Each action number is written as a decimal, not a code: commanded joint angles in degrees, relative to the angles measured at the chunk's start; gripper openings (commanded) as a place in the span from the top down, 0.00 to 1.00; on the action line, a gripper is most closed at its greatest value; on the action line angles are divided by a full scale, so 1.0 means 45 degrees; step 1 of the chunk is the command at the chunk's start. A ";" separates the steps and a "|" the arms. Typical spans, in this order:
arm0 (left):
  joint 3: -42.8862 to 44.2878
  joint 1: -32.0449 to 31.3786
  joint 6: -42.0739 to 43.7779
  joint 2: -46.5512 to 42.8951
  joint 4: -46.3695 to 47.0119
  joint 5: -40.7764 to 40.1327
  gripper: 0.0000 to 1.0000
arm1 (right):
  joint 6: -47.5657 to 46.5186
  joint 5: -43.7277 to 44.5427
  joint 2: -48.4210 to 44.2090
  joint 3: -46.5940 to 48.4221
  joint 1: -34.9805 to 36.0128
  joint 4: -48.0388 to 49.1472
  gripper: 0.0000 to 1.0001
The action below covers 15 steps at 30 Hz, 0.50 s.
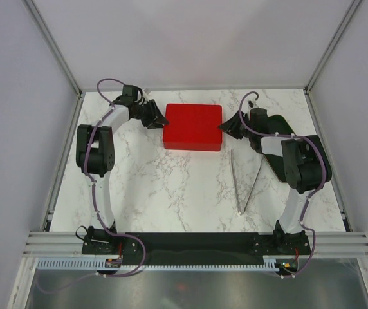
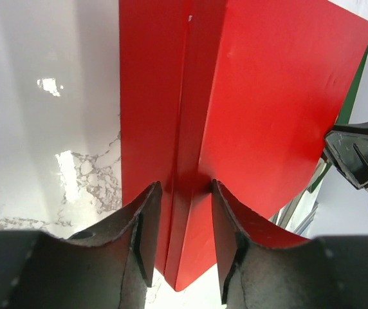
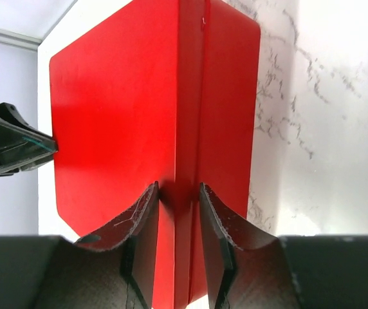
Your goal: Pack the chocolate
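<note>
The red box [image 1: 193, 126] lies closed on the marble table, its lid down. No chocolate shows in any view. My left gripper [image 1: 160, 119] is at the box's left side and my right gripper [image 1: 228, 126] at its right side. In the left wrist view the left gripper [image 2: 184, 187] stands open, its jaws a little apart on either side of the red box [image 2: 267, 96] edge. In the right wrist view the right gripper [image 3: 179, 188] likewise straddles the side seam of the box [image 3: 119, 116], with thin shadowed gaps at its pads.
Metal tongs [image 1: 245, 180] lie in a narrow V on the table right of centre, in front of the box. A dark tray [image 1: 285, 123] sits under the right arm. White walls enclose the table on the left, right and far sides.
</note>
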 commanded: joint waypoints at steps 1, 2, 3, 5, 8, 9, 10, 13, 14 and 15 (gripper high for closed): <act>-0.0286 0.0242 0.0128 -0.0593 0.0001 -0.0473 0.55 | 0.0312 -0.0287 -0.0038 -0.0681 0.0527 -0.1326 0.64; -0.0306 0.0417 0.0167 -0.0731 -0.0018 -0.0473 0.54 | 0.0351 -0.0267 -0.0136 -0.0720 0.0528 -0.1365 0.64; -0.0345 0.0496 0.0148 -0.0906 -0.0018 -0.0492 0.53 | 0.0487 -0.0325 -0.0175 -0.0739 0.0547 -0.1327 0.64; -0.0384 0.0691 0.0129 -0.1432 -0.0057 -0.0570 0.52 | 0.1148 -0.0734 -0.0253 -0.0992 0.0605 -0.0764 0.64; -0.0462 0.0692 0.0129 -0.2115 -0.0155 -0.0688 0.51 | 0.1445 -0.0660 -0.0449 -0.1111 0.0898 -0.0603 0.63; -0.0540 0.0673 0.0090 -0.2274 -0.0155 -0.0668 0.51 | 0.1445 -0.0561 -0.0507 -0.1130 0.0937 -0.0700 0.62; -0.0715 0.0653 0.0070 -0.2430 -0.0155 -0.0649 0.51 | 0.1484 -0.0541 -0.0508 -0.1130 0.0918 -0.0701 0.60; -0.1028 0.0399 0.0109 -0.2724 -0.0116 -0.0571 0.52 | 0.1270 -0.0151 -0.0682 -0.0994 0.0743 -0.1110 0.55; -0.1106 0.0283 0.0148 -0.2744 -0.0116 -0.0454 0.52 | 0.1212 0.0101 -0.0819 -0.0877 0.0684 -0.1440 0.53; -0.1146 0.0224 0.0129 -0.2725 -0.0116 -0.0318 0.52 | 0.1037 0.0181 -0.0897 -0.0780 0.0568 -0.1618 0.52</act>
